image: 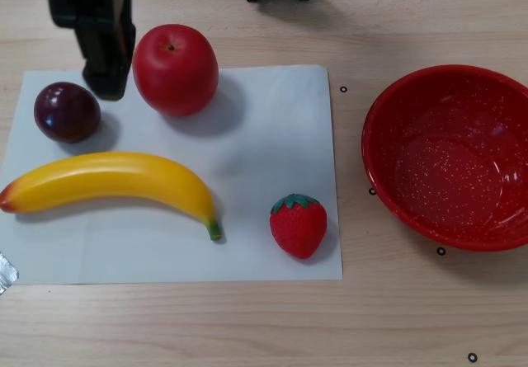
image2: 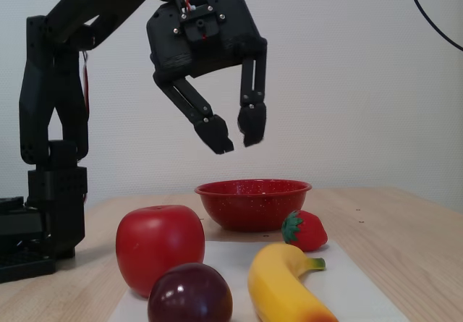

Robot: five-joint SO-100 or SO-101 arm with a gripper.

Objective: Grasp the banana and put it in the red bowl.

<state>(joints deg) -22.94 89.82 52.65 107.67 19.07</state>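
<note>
While claw (image2: pixel 239 140) hangs slightly open, empty | banana (image2: pixel 286 289) end cropped | red bowl (image: pixel 450 157) rim cropped

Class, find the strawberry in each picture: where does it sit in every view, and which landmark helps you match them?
Other view: the strawberry sits lower centre, near the right edge of the white paper, beyond the banana's stem tip.
Fixed view: the strawberry is right of centre, in front of the red bowl.
Shared landmark: the banana's stem tip is the end nearest it in both.
</note>
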